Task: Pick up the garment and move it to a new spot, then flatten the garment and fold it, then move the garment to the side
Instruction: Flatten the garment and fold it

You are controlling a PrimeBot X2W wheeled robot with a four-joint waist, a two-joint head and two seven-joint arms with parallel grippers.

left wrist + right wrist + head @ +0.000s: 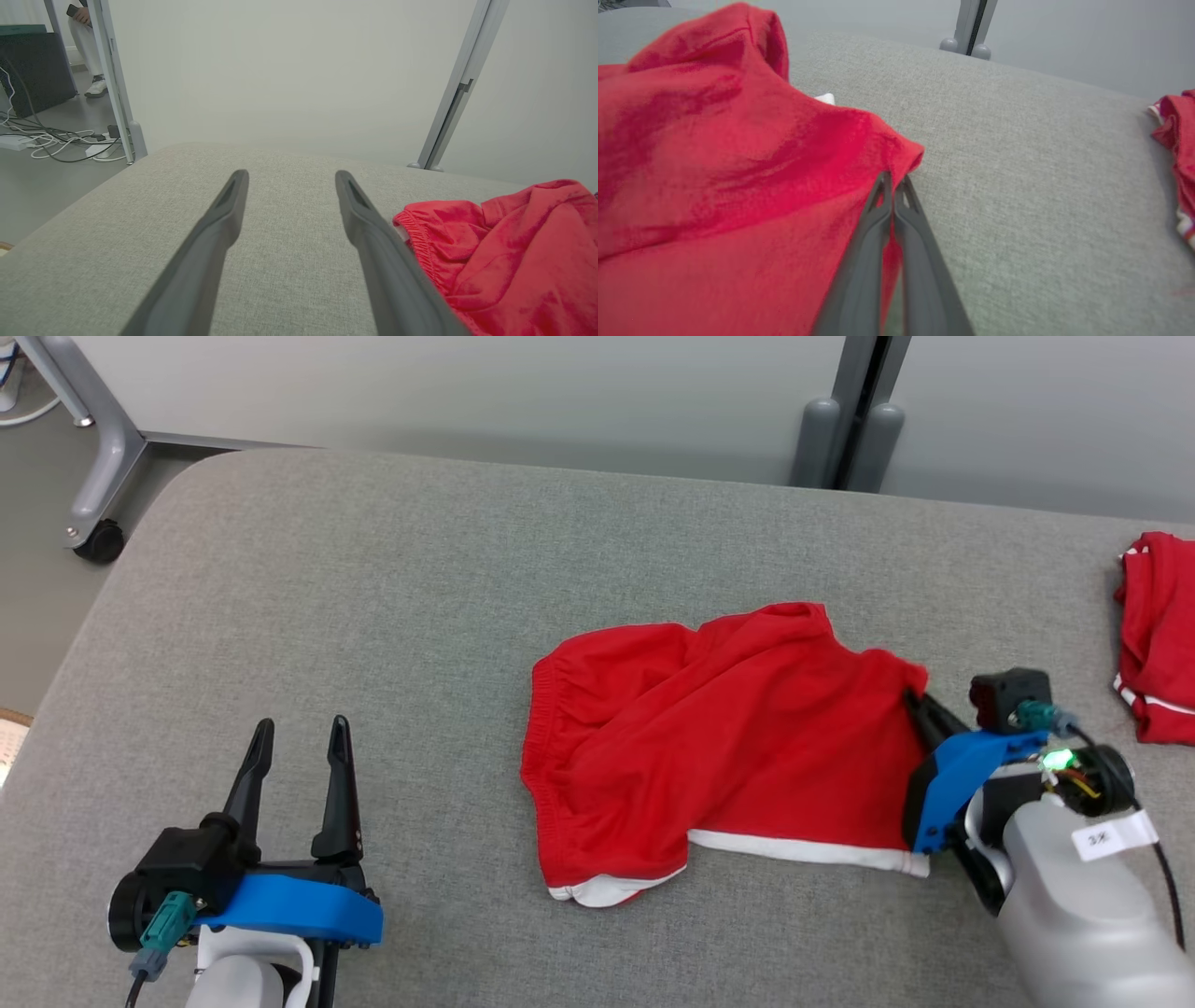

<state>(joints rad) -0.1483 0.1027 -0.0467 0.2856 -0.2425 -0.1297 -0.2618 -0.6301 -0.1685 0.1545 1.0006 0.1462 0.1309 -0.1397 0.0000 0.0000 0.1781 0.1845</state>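
The garment (728,747) is a pair of red shorts with white hem trim, lying crumpled in the middle of the grey table (392,579). My right gripper (913,702) sits at its right edge, fingers pressed together on a pinch of the red cloth. The right wrist view shows both fingers (878,219) meeting on the garment (728,177) at its corner fold. Well to the left of the shorts, my left gripper (301,735) stands open and holds nothing. In the left wrist view the left gripper (290,177) points across bare cloth, the garment (504,252) to its right.
A second red garment with white stripes (1158,635) lies at the table's far right edge. A grey wall and a post (850,420) stand behind the table. A wheeled stand leg (98,476) is on the floor at the far left, with cables (60,140) and a person's foot (97,87) beyond.
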